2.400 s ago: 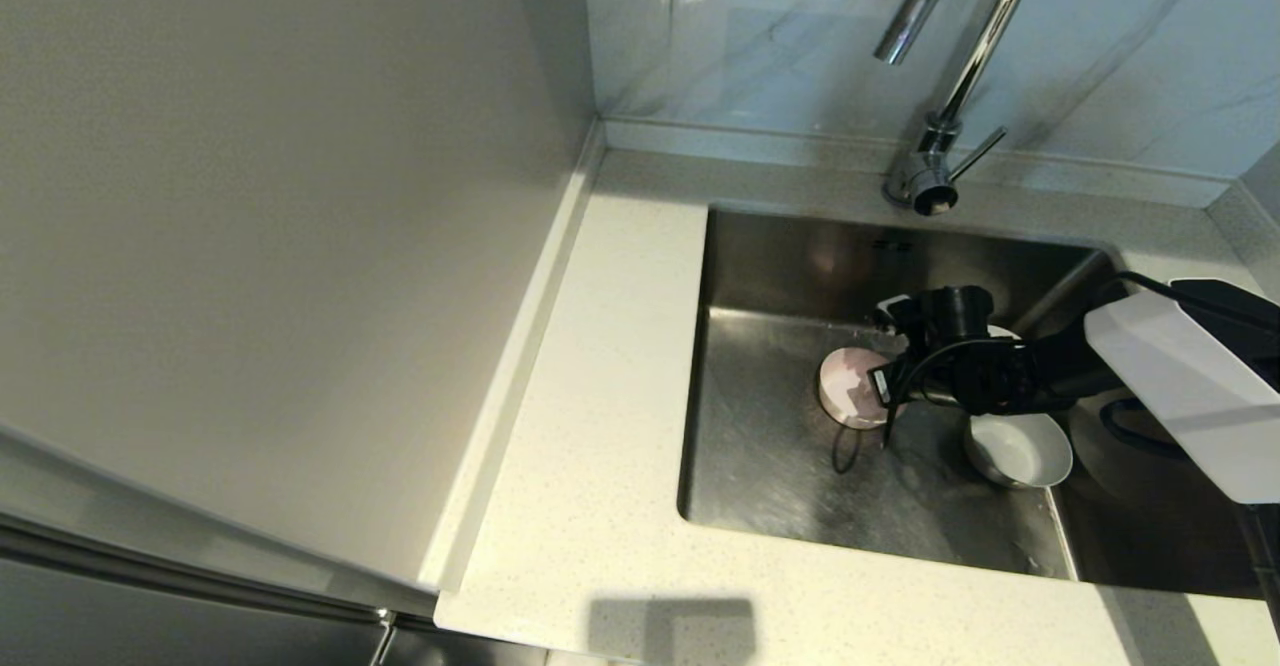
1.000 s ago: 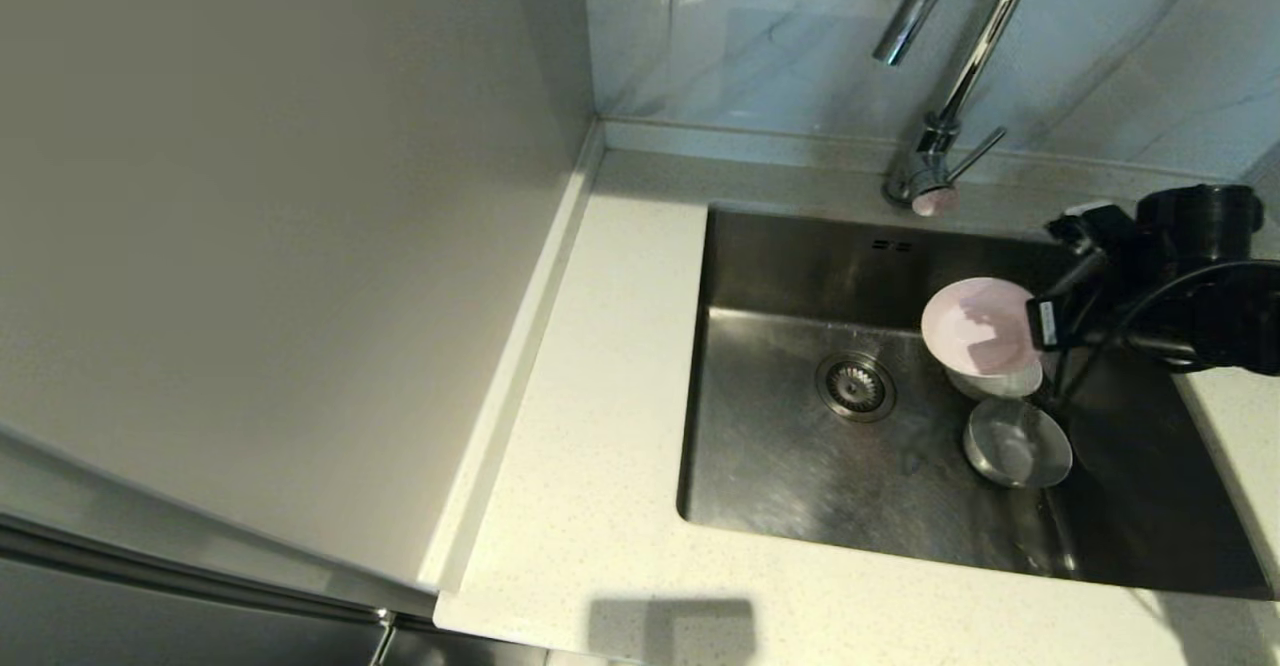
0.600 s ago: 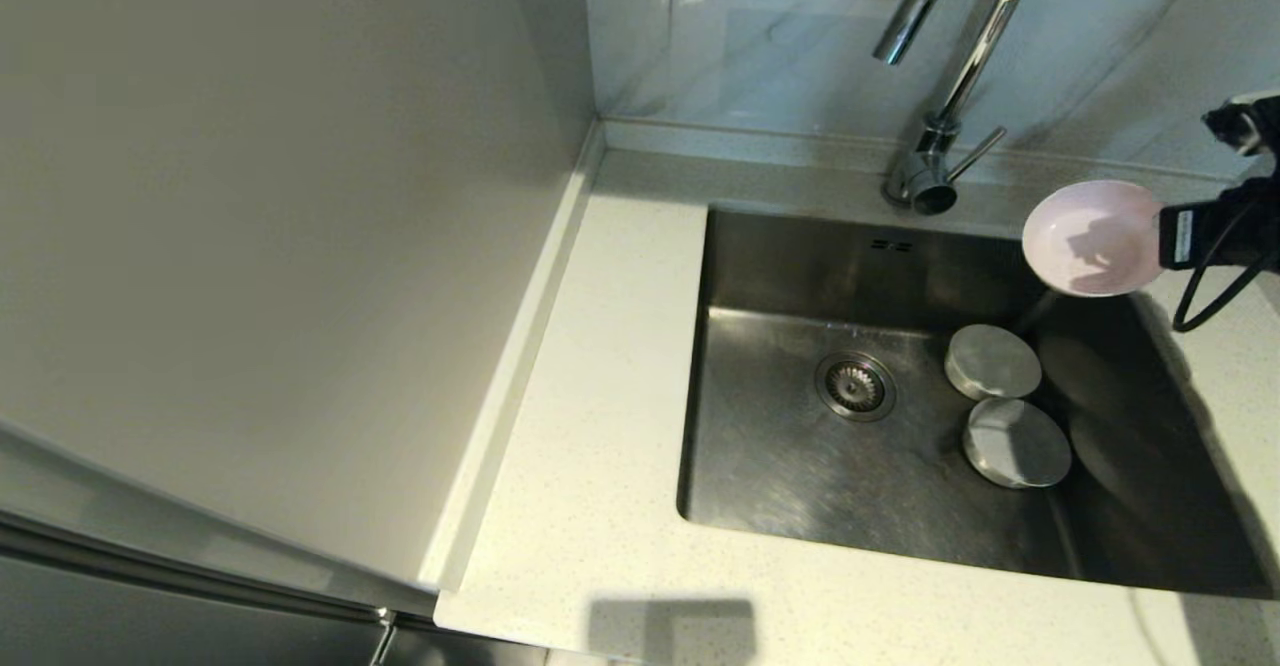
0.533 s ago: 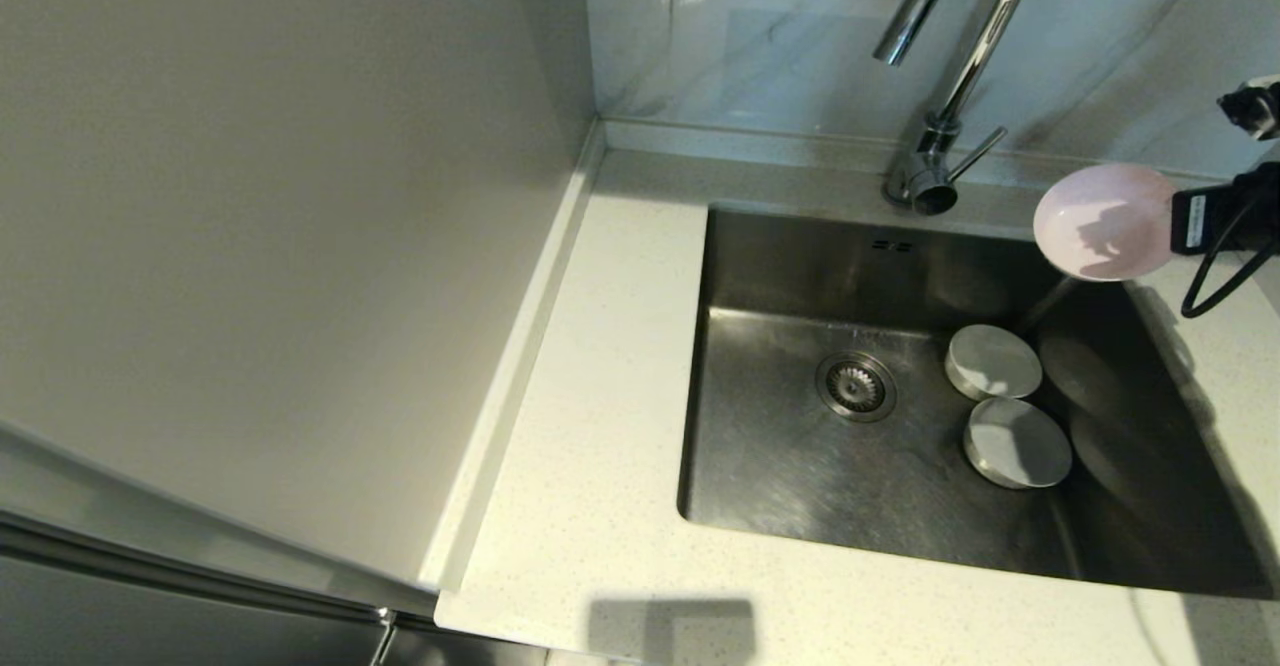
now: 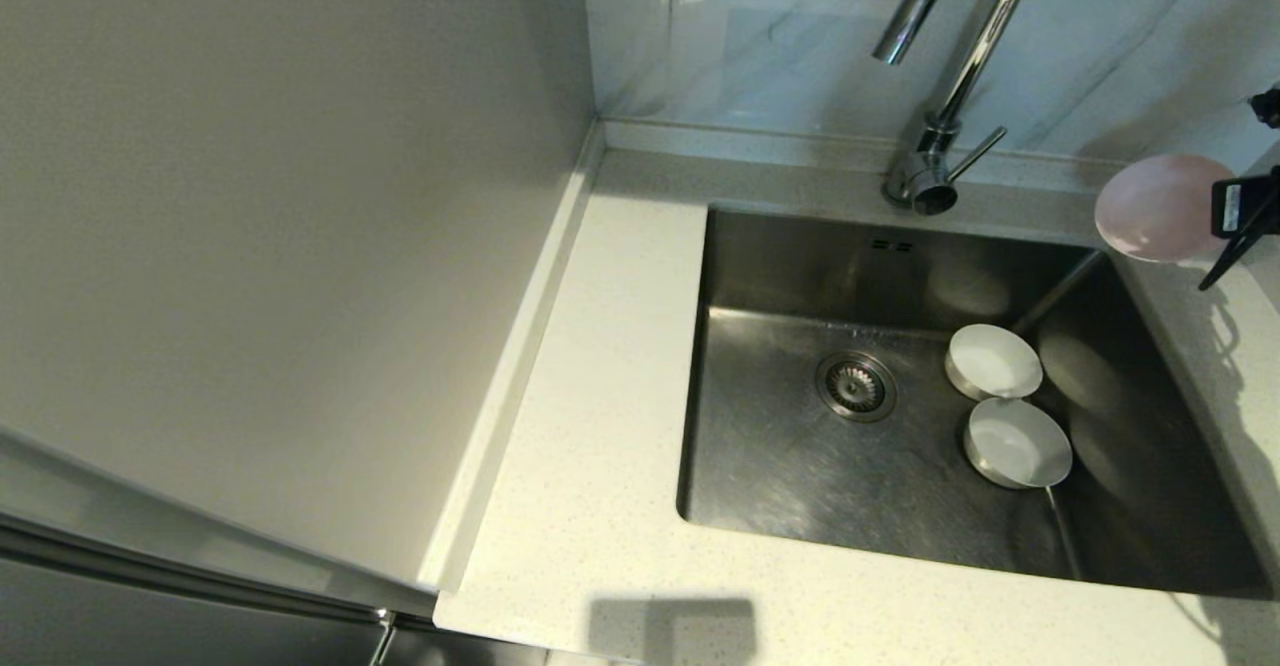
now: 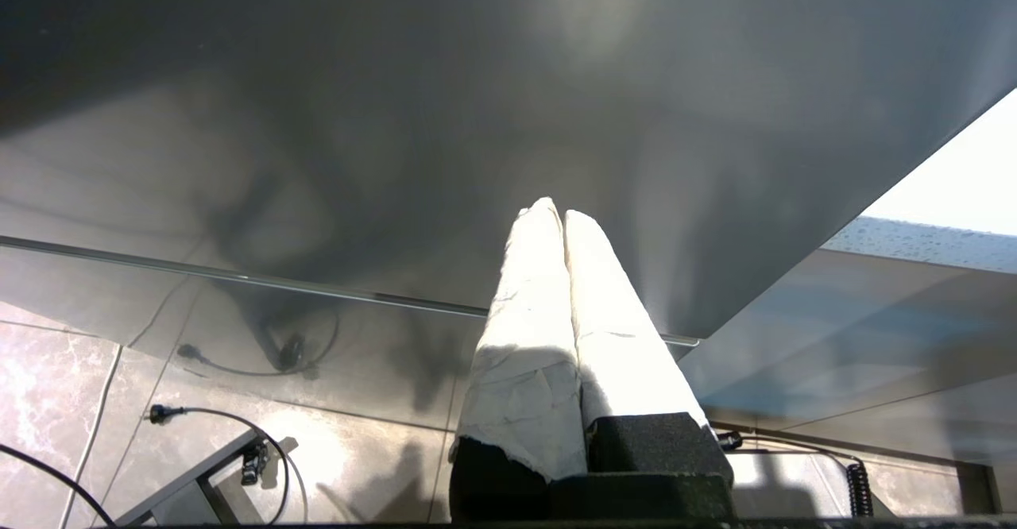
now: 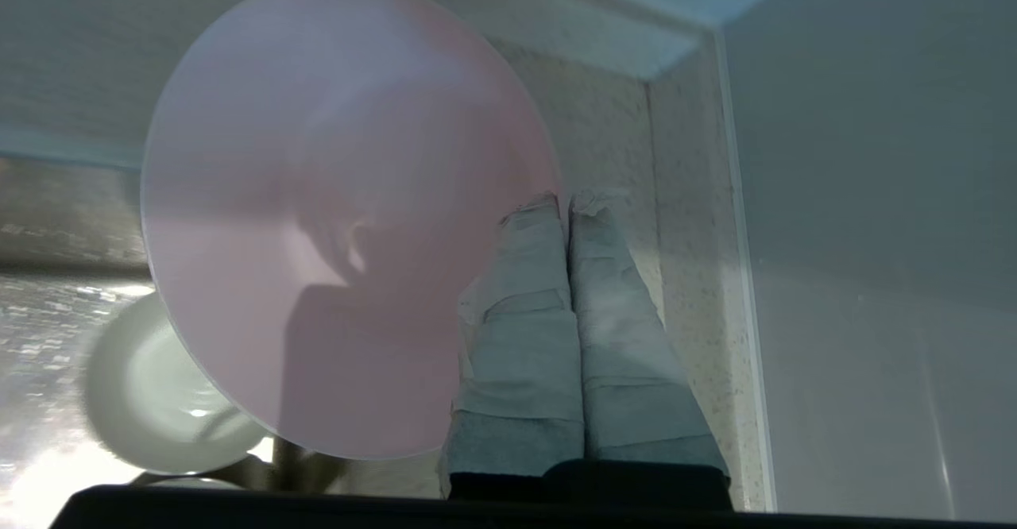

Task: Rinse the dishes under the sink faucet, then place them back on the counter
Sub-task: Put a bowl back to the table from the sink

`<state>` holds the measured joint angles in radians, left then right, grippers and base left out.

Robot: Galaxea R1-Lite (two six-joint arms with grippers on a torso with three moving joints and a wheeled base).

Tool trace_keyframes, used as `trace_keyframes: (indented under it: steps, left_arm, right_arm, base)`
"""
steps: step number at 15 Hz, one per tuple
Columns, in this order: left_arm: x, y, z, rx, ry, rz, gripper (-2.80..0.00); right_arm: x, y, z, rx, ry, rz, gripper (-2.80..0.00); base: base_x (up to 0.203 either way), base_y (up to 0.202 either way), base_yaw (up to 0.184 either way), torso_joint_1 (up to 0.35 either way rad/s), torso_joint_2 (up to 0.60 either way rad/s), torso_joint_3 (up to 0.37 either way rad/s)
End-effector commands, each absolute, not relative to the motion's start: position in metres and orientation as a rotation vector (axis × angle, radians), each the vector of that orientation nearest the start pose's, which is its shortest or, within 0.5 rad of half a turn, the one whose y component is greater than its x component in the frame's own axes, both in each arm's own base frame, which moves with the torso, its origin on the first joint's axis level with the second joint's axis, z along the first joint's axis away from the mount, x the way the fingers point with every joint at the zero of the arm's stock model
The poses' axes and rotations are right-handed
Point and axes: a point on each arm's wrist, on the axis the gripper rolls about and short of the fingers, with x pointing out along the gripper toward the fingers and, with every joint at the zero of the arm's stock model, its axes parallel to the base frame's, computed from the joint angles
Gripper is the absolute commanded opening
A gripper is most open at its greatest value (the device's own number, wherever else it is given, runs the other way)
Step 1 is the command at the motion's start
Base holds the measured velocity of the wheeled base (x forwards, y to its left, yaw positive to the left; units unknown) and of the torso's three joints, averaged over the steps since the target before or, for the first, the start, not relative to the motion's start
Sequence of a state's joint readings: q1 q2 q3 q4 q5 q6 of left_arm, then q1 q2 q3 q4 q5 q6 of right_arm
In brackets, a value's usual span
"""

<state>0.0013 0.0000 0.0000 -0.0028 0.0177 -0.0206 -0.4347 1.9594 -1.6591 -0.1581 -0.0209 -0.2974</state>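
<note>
My right gripper point(image 7: 566, 195) is shut on the rim of the pale pink bowl point(image 5: 1160, 208). It holds the bowl in the air over the back right corner of the sink point(image 5: 780, 466), by the counter there point(image 5: 1205, 346). The pink bowl point(image 7: 342, 219) is tilted, its open side facing the head camera. Two white bowls point(image 5: 993, 360) point(image 5: 1017, 442) sit side by side on the sink floor, right of the drain strainer point(image 5: 855, 386). The chrome faucet point(image 5: 960, 66) stands behind the sink with no water showing. My left gripper point(image 6: 554, 210) is shut on nothing and parked low, out of the head view.
The speckled counter point(image 5: 600, 396) runs along the sink's left and front. A tall pale panel point(image 5: 280, 246) stands at the left. The faucet's thin lever point(image 5: 978, 154) points right. A wall point(image 7: 874, 275) rises close beside the right counter strip.
My right gripper has lifted the pink bowl off the sink floor near the drain and carried it up and to the right. The drain and both white bowls are now uncovered.
</note>
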Motion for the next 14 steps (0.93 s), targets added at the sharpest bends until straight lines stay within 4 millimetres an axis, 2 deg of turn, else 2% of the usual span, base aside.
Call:
trace_keyframes:
  steps: [1, 4, 8, 9, 14]
  left_arm:
    - [-0.023, 0.000, 0.076, -0.022, -0.006, 0.020, -2.80]
    - [-0.023, 0.000, 0.076, -0.021, -0.006, 0.020, -2.80]
    - [-0.023, 0.000, 0.076, -0.022, -0.006, 0.019, -2.80]
    - [-0.023, 0.000, 0.076, -0.022, -0.006, 0.020, -2.80]
    - [-0.023, 0.000, 0.076, -0.022, -0.006, 0.020, -2.80]
  right_arm:
    - [0.377, -0.188, 0.264, -0.256, 0.249, -0.451, -2.80]
    - [0.377, -0.200, 0.256, -0.274, 0.276, -0.470, -2.80]
    - [0.382, -0.204, 0.252, -0.276, 0.275, -0.472, -2.80]
    - [0.384, -0.205, 0.254, -0.278, 0.267, -0.474, 0.00]
    - [0.387, -0.206, 0.260, -0.284, 0.240, -0.477, 0.00]
  base:
    - [0.000, 0.000, 0.000, 0.000, 0.00, 0.000]
    - [0.000, 0.000, 0.000, 0.000, 0.00, 0.000]
    - [0.000, 0.000, 0.000, 0.000, 0.00, 0.000]
    - [0.000, 0.000, 0.000, 0.000, 0.00, 0.000]
    - [0.000, 0.000, 0.000, 0.000, 0.00, 0.000]
